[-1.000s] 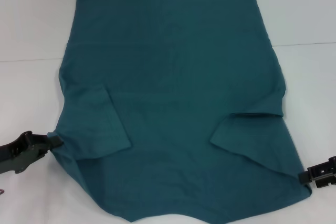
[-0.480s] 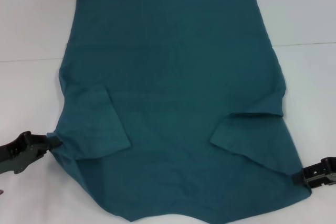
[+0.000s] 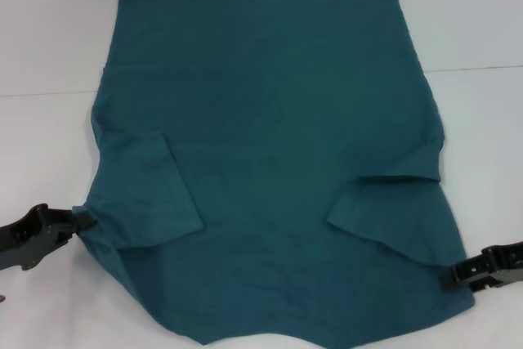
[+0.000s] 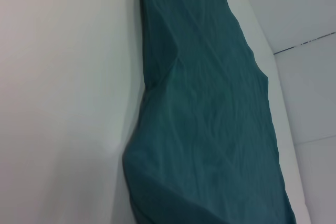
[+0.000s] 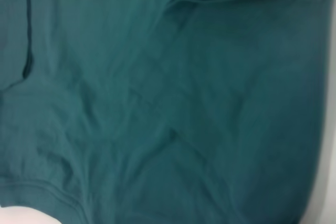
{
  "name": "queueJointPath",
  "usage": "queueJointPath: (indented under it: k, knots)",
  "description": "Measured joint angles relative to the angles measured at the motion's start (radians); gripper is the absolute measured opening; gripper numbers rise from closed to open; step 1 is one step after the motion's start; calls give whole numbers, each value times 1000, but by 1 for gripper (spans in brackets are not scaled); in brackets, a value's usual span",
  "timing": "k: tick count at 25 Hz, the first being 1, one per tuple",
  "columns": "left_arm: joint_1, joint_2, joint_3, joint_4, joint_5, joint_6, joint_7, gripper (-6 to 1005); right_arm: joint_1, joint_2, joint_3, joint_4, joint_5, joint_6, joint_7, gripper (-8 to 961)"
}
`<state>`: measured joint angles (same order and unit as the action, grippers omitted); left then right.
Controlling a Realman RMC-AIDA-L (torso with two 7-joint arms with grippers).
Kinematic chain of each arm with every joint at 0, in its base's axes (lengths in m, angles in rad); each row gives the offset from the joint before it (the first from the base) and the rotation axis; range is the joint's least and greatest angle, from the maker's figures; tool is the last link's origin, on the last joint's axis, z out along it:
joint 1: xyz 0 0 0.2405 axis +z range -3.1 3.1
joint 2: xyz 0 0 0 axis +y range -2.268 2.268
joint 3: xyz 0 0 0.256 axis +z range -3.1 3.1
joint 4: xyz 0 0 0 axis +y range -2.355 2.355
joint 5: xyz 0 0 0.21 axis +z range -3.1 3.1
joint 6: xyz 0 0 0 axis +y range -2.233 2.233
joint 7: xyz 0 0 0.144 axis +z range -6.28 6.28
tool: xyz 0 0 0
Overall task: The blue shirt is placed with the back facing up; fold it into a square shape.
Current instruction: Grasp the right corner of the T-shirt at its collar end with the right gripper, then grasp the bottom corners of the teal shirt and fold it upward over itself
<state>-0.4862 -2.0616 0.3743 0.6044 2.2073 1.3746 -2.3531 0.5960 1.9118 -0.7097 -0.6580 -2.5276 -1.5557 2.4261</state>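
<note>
The blue shirt (image 3: pixel 270 120) lies flat on the white table (image 3: pixel 49 30), plain side up, with both short sleeves folded inward over the body. My left gripper (image 3: pixel 80 220) is at the shirt's near left edge, shut on a pinch of fabric that is drawn to a point. At the shirt's near right edge, my right gripper (image 3: pixel 451 275) has its tip over the cloth. In the left wrist view the blue shirt (image 4: pixel 210 103) runs along the white table (image 4: pixel 63 103). Teal fabric of the blue shirt (image 5: pixel 157 103) and a sleeve fold fill the right wrist view.
White tabletop surrounds the shirt on the left, right and far sides. A thin seam line (image 3: pixel 474 69) crosses the table behind the shirt's middle. The shirt's near hem reaches the bottom of the head view.
My right gripper has slid leftward onto the shirt's near right edge, nudging that corner inward. The left gripper and the rest of the shirt have stayed put.
</note>
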Motion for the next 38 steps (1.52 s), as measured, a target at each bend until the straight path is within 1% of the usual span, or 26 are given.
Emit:
queueJointPath:
  k: [7, 15, 23, 29, 34, 38]
  knots:
    - [2, -1, 0, -1, 0, -7, 0, 16, 30, 16, -1, -2, 3, 6, -1, 664]
    - [4, -1, 1, -2, 0, -8, 0, 16, 41, 19, -3, 5, 0, 7, -6, 664]
    - [6, -2, 0, -2, -1, -4, 0, 16, 33, 23, 4, -3, 0, -3, -15, 436]
    - [3, -2, 3, -2, -2, 1, 0, 16, 31, 24, 23, -3, 9, -4, -51, 217]
    - [2, -2, 2, -1, -2, 1, 0, 16, 28, 27, 49, -3, 51, -7, -91, 37]
    - [1, -2, 2, -1, -2, 1, 0, 16, 28, 27, 43, -2, 81, -13, -96, 38]
